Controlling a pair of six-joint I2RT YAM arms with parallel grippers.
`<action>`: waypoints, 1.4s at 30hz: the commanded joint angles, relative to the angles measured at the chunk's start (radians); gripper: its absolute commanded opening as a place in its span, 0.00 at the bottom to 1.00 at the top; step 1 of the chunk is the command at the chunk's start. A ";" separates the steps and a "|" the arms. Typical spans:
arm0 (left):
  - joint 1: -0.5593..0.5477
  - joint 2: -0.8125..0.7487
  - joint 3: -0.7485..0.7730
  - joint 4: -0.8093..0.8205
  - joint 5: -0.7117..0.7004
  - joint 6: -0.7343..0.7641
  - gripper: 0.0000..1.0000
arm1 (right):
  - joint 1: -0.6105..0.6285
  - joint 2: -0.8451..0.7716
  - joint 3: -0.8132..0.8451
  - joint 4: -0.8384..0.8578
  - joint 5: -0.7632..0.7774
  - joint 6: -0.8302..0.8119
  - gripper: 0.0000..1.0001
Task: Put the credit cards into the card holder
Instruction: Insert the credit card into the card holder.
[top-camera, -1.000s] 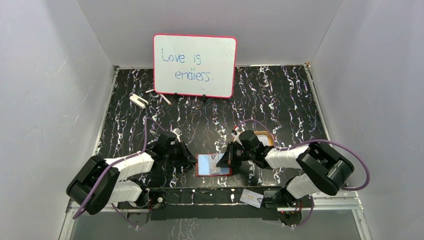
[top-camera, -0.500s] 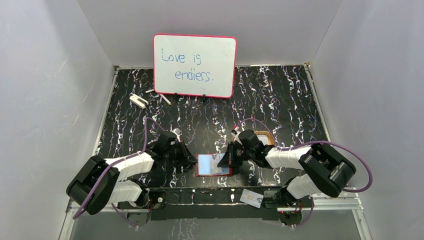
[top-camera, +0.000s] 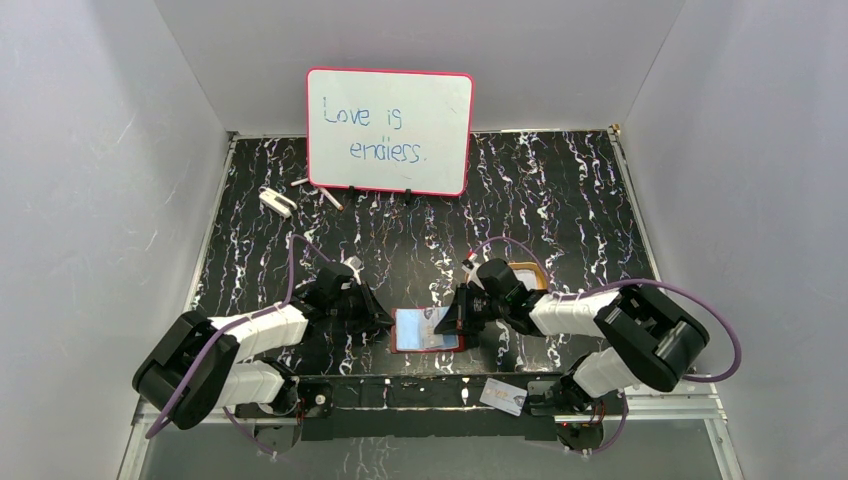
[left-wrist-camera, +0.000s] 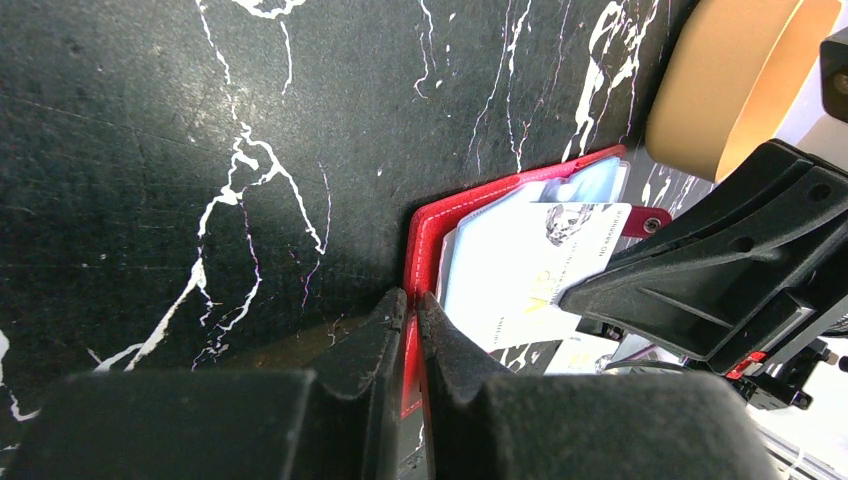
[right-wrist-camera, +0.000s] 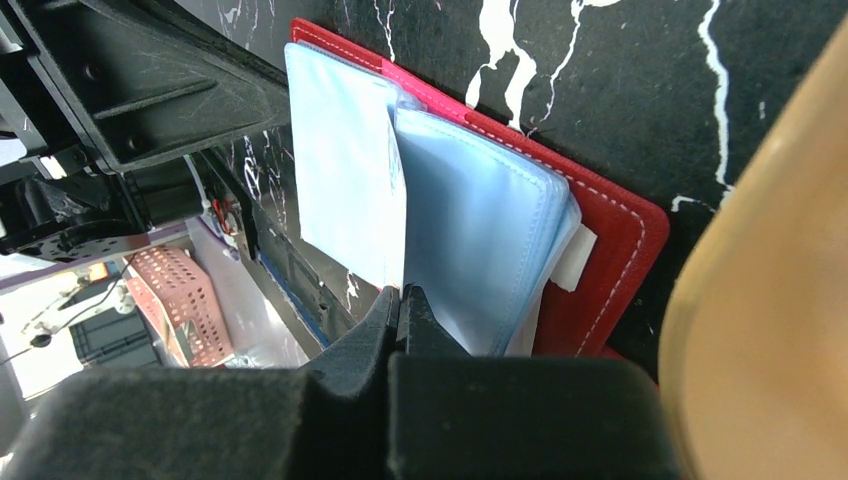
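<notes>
Open card holder (top-camera: 427, 330) lay flat on the table (top-camera: 560, 200), close to the middle of its near edge and between the two arms. The left gripper (left-wrist-camera: 411, 312) was pressed together on the holder's red cover edge, pinning that side down. The right gripper (right-wrist-camera: 400, 298) pinched the near edge of one credit card (right-wrist-camera: 345, 160), a pale sheet laid across the holder's grey-blue pocket lining (right-wrist-camera: 480, 230); whether its leading edge had entered a pocket could not be told. A second card (top-camera: 503, 397) lay well apart on the frame (top-camera: 420, 392) at the near edge, toward its right part, untouched by either gripper. By this evidence the task was partway through: one card was being inserted, none was shown fully seated, and at least one more was left to fetch
</notes>
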 joint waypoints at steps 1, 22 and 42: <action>-0.009 -0.002 -0.001 -0.036 -0.001 0.010 0.08 | 0.005 0.056 -0.010 0.078 -0.033 0.027 0.00; -0.009 0.004 0.000 -0.036 0.000 0.011 0.08 | 0.025 0.158 0.001 0.175 -0.080 0.075 0.00; -0.009 -0.025 -0.007 -0.049 -0.023 0.002 0.07 | 0.031 -0.006 0.056 -0.072 -0.018 0.022 0.35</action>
